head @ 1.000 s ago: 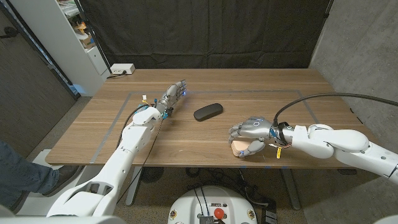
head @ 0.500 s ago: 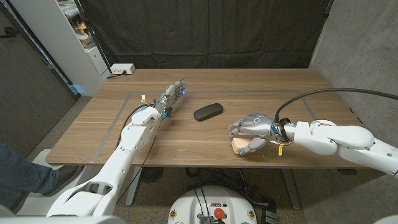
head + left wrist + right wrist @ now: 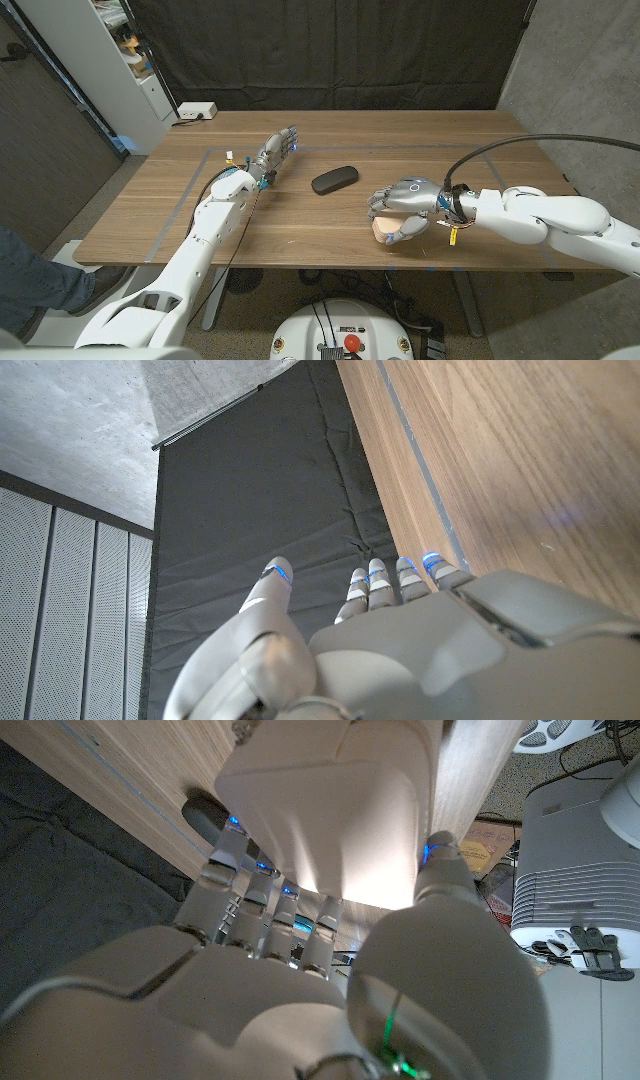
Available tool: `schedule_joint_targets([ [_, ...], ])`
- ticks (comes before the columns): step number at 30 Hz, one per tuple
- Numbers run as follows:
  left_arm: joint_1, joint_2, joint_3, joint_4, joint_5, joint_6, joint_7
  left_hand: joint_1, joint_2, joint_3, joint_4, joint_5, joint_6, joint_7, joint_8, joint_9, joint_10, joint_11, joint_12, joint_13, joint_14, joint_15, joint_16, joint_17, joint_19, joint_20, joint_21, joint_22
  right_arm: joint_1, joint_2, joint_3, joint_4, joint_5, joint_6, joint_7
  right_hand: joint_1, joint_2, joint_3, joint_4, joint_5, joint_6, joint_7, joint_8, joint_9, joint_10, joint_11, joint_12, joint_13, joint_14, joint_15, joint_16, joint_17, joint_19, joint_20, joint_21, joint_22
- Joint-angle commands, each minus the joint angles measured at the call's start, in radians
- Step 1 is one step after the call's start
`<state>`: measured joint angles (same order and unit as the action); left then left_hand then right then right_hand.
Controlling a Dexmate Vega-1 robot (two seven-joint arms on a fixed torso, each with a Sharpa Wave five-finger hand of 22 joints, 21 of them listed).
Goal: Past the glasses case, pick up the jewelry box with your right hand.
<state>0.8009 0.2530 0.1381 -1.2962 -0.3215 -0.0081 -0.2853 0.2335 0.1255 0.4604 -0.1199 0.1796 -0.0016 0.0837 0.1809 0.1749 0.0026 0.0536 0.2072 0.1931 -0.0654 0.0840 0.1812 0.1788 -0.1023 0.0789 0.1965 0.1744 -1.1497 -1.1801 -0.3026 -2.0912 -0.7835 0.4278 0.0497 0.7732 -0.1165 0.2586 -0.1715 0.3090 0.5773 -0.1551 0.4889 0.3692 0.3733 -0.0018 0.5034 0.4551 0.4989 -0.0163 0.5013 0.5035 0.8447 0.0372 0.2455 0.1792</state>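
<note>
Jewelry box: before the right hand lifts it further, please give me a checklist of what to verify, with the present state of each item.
1. Right hand is over the jewelry box: ok.
2. Fingers and thumb on opposite sides of the box, in the right wrist view: ok.
3. Grip firm enough to lift: ok.
4. Box still on the table: no, slightly lifted.
5. Glasses case apart from the right hand: ok.
6. Left hand far from the box: ok.

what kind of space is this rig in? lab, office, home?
Most likely a lab or test room. A black curtain hangs behind the wooden table, beside a bare concrete wall. A white shelf unit stands at the left, with a white rounded device on the floor.
</note>
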Motion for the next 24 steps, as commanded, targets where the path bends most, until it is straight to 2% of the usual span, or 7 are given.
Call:
schedule_joint_targets([
  [1, 0.002, 0.006, -0.002, -0.022, 0.001, 0.004, 0.007, 0.008, -0.008, 0.005, 0.003, -0.004, 0.002, 0.009, 0.005, 0.004, 0.002, 0.016, 0.004, 0.002, 0.0, 0.015, 0.007, 0.003, 0.002, -0.008, 0.003, 0.005, -0.005, -0.003, 0.03, -0.019, 0.021, 0.003, 0.023, 0.17, 0.184, 0.036, 0.027, -0.005, 0.004, -0.003, 0.01, 0.006, 0.048, -0.062, 0.004, 0.007, 0.045, -0.077, -0.001, 0.008, 0.011, 0.003, -0.004, 0.004],
  [8, 0.006, 0.01, 0.0, -0.036, 0.001, 0.006, 0.009, 0.009, -0.008, 0.006, 0.003, -0.004, 0.003, 0.009, 0.005, 0.004, 0.002, 0.016, 0.004, 0.002, -0.001, 0.015, 0.006, 0.003, 0.002, -0.01, 0.003, 0.005, -0.015, -0.009, 0.052, -0.029, 0.035, 0.007, 0.03, 0.171, 0.186, 0.038, 0.028, -0.013, 0.006, -0.004, 0.013, 0.01, 0.049, -0.06, 0.007, 0.012, 0.047, -0.077, -0.004, 0.013, 0.012, 0.004, -0.005, 0.004],
  [12, 0.007, 0.012, 0.004, -0.043, 0.001, 0.01, 0.01, 0.009, -0.008, 0.006, 0.003, -0.004, 0.002, 0.009, 0.005, 0.004, 0.003, 0.017, 0.004, 0.002, -0.001, 0.014, 0.006, 0.003, 0.001, -0.011, 0.003, 0.005, -0.025, -0.016, 0.072, -0.039, 0.041, 0.01, 0.03, 0.171, 0.186, 0.04, 0.028, -0.022, 0.024, -0.011, 0.024, 0.015, 0.043, -0.061, 0.008, 0.018, 0.048, -0.077, -0.008, 0.019, 0.011, 0.004, -0.006, 0.004],
  [24, 0.019, 0.018, 0.009, -0.071, 0.0, 0.016, 0.014, 0.009, -0.008, 0.006, 0.003, -0.005, 0.002, 0.008, 0.005, 0.004, 0.002, 0.015, 0.004, 0.002, -0.002, 0.014, 0.006, 0.002, 0.001, -0.011, 0.002, 0.005, -0.081, -0.046, 0.159, -0.079, 0.08, 0.013, 0.054, 0.169, 0.186, 0.042, 0.031, -0.038, 0.031, -0.008, 0.033, 0.022, 0.044, -0.06, 0.013, 0.027, 0.055, -0.078, -0.013, 0.029, 0.014, 0.003, -0.007, 0.005],
])
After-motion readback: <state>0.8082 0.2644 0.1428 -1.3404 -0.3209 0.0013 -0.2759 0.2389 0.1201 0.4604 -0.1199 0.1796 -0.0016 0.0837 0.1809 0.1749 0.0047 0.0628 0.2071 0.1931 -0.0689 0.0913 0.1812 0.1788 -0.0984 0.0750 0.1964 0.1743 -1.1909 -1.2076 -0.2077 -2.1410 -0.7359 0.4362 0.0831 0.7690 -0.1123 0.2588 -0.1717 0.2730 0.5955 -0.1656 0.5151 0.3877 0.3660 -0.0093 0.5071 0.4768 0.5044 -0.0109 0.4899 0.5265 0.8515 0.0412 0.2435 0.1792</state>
